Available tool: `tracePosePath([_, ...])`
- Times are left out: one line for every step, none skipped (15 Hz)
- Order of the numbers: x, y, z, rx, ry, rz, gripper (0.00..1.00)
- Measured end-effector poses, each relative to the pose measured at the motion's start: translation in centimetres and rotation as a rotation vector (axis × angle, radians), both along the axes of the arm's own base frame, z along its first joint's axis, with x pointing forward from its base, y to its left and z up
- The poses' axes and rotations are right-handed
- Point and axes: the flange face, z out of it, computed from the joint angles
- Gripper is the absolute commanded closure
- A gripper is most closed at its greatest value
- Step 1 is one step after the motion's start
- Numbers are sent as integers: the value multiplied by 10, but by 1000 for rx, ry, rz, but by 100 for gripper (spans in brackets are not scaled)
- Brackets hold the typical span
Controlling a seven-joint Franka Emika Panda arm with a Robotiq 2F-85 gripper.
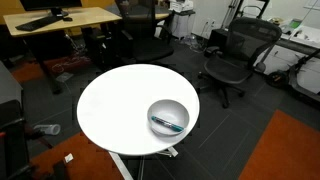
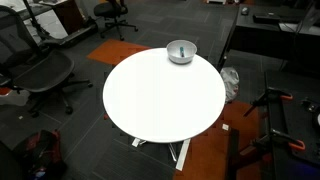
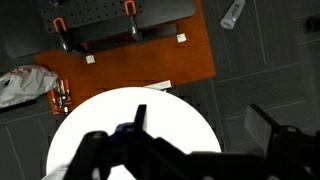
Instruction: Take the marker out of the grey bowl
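White tbl (image 3: 100, 110) under claw (image 3: 200, 122), jaws spread wide, empty; marker (image 1: 168, 124) in grey bowl (image 1: 160, 108).

You see of your own body only the gripper (image 3: 198, 114) in the wrist view: matte black, blurred and shadowed, built of angular linked bars with rounded joints, ending in blocky, flat-sided fingers (image 3: 268, 128).

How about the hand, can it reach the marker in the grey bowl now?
Probably yes: the marker lies uncovered in the grey bowl on the white table. The hand hangs open above the table, though the wrist view misses the bowl, so it must travel first.
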Motion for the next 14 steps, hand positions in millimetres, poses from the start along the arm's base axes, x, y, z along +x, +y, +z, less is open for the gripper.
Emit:
tracePosePath([0, 0, 0, 0, 0, 0, 0])
tracePosePath([0, 0, 0, 0, 0, 0, 0])
tracePosePath([0, 0, 0, 0, 0, 0, 0])
tracePosePath([0, 0, 0, 0, 0, 0, 0])
tracePosePath([0, 0, 0, 0, 0, 0, 0])
tracePosePath([0, 0, 0, 0, 0, 0, 0])
tracePosePath([0, 0, 0, 0, 0, 0, 0])
tracePosePath([0, 0, 0, -1, -1, 0, 0])
tracePosePath([1, -2, 0, 0, -3, -4, 0])
tracePosePath([3, -5, 0, 3, -5, -11, 0])
tracePosePath([6, -10, 0, 6, -8, -22, 0])
tracePosePath([9, -15, -1, 10, -12, -35, 0])
tracePosePath([13, -23, -1, 14, -18, -52, 0])
tracePosePath([17, -31, -1, 18, -26, -70, 0])
